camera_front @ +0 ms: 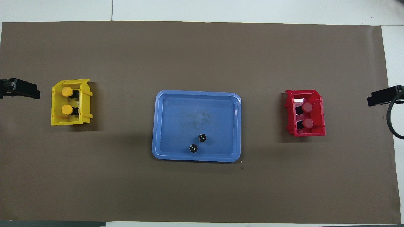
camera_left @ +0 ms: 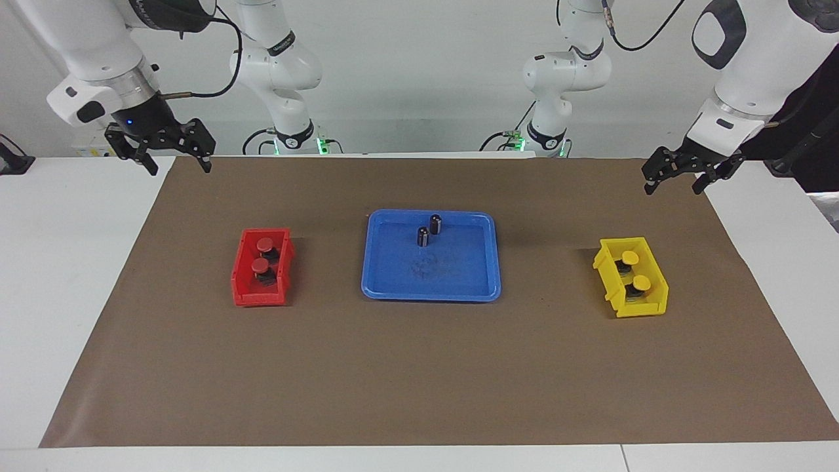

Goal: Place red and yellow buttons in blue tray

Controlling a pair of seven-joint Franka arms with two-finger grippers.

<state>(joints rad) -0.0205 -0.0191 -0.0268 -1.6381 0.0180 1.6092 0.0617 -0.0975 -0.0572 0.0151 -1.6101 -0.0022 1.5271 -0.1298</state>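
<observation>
Facing view, read from its left edge across: the right gripper point(camera_left: 172, 157) hangs with fingers spread and holding nothing over the robots' edge of the tabletop point(camera_left: 85, 275), at the right arm's end. Next comes the red bin point(camera_left: 244, 282), holding the 2 red buttons point(camera_left: 264, 246), 1 nearer the robots than the other. At the middle of the tabletop lies the blue tray point(camera_left: 472, 288), with no button in it yet; 2 dark cylinders point(camera_left: 423, 236) stand upright in its part nearest the robots. Toward the left arm's end sits the yellow bin point(camera_left: 649, 308) with the 2 yellow buttons point(camera_left: 630, 257), again 1 nearer the robots. Last, the left gripper point(camera_left: 675, 178) hangs over the robots' edge at that end, fingers spread and empty. All 4 buttons remain to be moved. Each bin looks narrow, so spread fingers coming down could catch a wall and drag or tip the bin. The paired buttons sit close, so a grasp on 1 may nudge its neighbour. A release near the cylinders could knock them over, and a rounded cap might slip from a shallow pinch.
</observation>
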